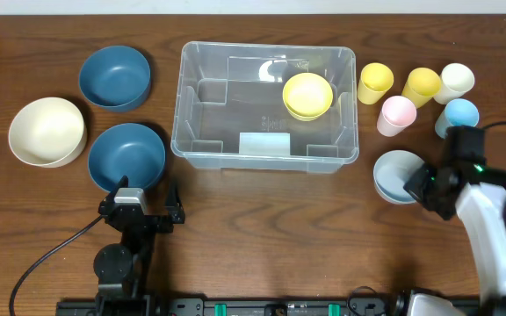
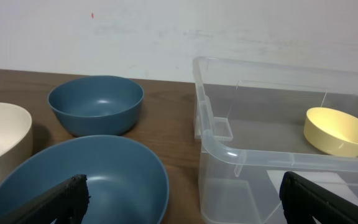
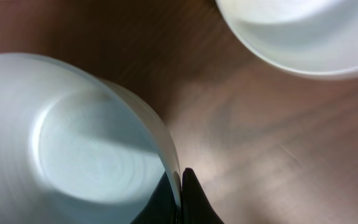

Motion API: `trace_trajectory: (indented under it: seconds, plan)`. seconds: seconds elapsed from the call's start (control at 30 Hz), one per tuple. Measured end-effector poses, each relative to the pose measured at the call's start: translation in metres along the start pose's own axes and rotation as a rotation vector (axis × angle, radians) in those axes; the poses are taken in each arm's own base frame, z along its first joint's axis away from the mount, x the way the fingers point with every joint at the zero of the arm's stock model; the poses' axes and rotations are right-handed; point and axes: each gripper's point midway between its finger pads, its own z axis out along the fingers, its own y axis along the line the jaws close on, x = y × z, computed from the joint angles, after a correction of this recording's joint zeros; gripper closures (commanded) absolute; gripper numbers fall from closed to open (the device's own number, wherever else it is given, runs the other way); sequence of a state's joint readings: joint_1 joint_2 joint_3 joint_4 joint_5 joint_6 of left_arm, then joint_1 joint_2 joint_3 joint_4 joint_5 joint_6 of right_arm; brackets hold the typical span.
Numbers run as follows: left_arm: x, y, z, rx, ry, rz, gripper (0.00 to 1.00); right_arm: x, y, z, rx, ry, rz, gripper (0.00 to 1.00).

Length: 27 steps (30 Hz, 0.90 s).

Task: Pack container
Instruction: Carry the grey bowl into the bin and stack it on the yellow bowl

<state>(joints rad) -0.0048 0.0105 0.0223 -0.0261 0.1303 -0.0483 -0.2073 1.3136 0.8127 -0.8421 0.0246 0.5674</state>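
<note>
One container (image 1: 180, 105), five cups (image 1: 375, 83), and at least five bowls (image 1: 114, 77).

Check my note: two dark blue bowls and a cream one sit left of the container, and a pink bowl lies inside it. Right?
Not quite: the bowl inside is yellow, not pink, as the overhead view shows. Corrected: two dark blue bowls and a cream one sit left of the container, and a yellow bowl lies inside it.

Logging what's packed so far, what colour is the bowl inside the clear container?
Yellow. The bowl sits in the container, clearest in the overhead view.
</note>
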Motion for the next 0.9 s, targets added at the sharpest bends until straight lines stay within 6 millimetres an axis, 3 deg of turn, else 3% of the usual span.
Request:
trace_trajectory:
  seconds: [0.1, 0.27, 0.43, 0.53, 0.7, 0.9]
  plan:
    - [0.0, 0.0, 0.0, 0.0, 0.0, 0.0, 0.02, -0.002, 0.004, -0.039, -0.057, -0.061, -0.048, 0.99]
    - [0.0, 0.0, 0.0, 0.0, 0.0, 0.0, 0.02, -0.015, 0.034, -0.122, -0.26, -0.234, -0.199, 0.99]
    - [0.0, 0.0, 0.0, 0.0, 0.0, 0.0, 0.02, -0.013, 0.075, -0.19, -0.404, -0.347, -0.379, 0.99]
    - [0.0, 0.0, 0.0, 0.0, 0.0, 0.0, 0.02, -0.011, 0.104, -0.218, -0.466, -0.383, -0.477, 0.99]
    - [0.0, 0.0, 0.0, 0.0, 0.0, 0.0, 0.02, -0.015, 0.156, -0.239, -0.505, -0.399, -0.594, 0.99]
    - [0.0, 0.0, 0.0, 0.0, 0.0, 0.0, 0.02, -0.025, 0.219, -0.21, -0.449, -0.368, -0.677, 0.99]
